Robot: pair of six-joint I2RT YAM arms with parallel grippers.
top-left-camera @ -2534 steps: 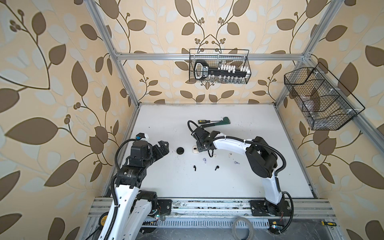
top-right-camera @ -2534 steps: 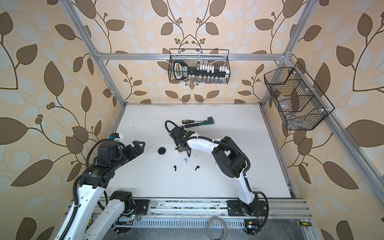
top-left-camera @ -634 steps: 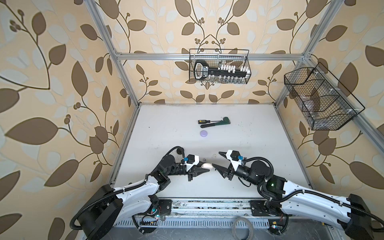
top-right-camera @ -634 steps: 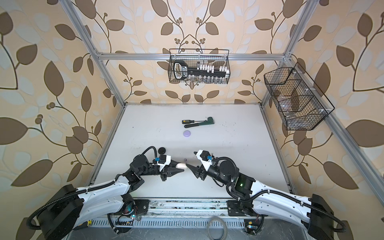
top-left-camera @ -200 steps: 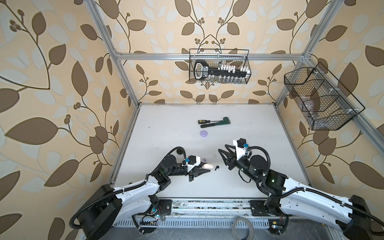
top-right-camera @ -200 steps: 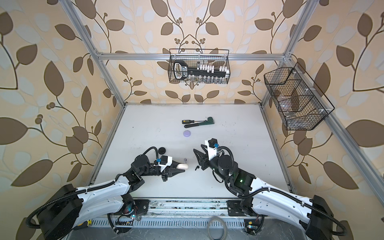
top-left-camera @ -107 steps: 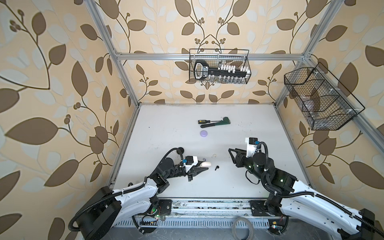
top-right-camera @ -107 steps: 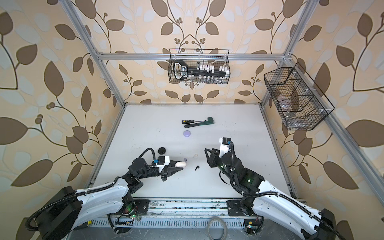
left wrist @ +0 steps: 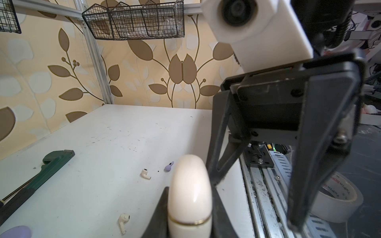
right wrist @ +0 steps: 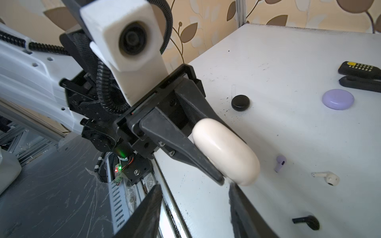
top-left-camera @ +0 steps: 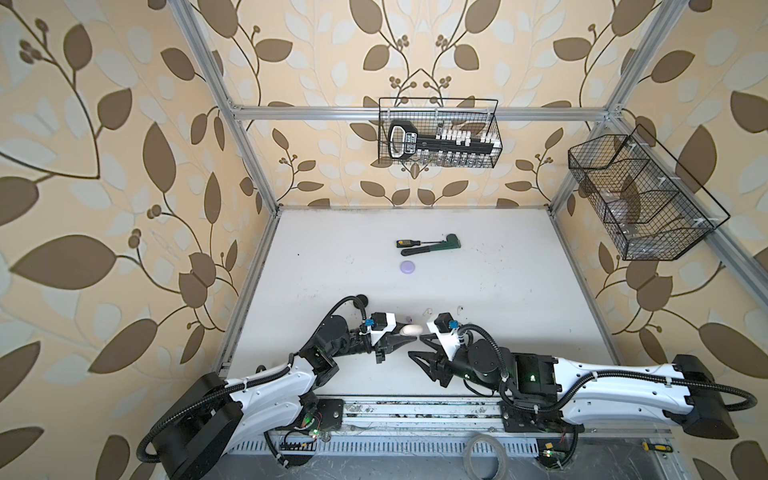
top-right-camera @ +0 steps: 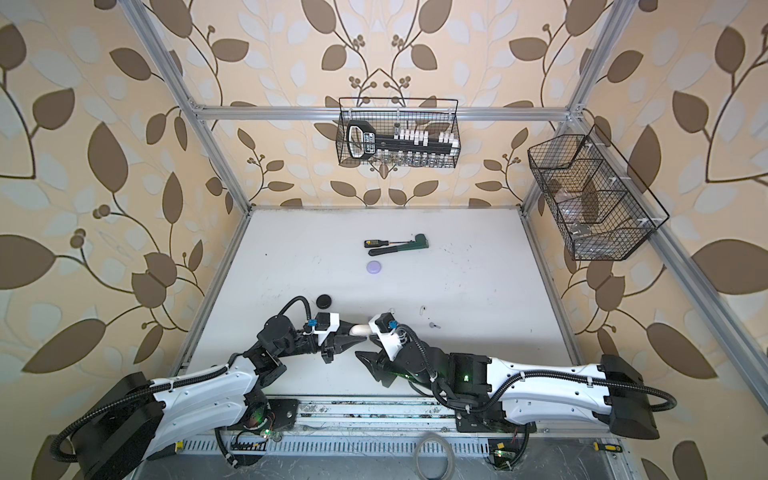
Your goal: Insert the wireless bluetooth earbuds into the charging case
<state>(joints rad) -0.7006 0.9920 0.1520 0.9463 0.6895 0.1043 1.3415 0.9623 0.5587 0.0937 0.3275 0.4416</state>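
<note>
Note case clamped, closed, in left gripper. Note right gripper half-spread, empty, just opposite. Find earbuds loose on table beyond both grippers. Judge none inserted yet; expect case opening, then loading.

The cream charging case and the lavender case both run off the left wrist view's edge, the screwdriver off the right wrist view's, and in both top views the white earbuds are too small to tell how they lie
</note>
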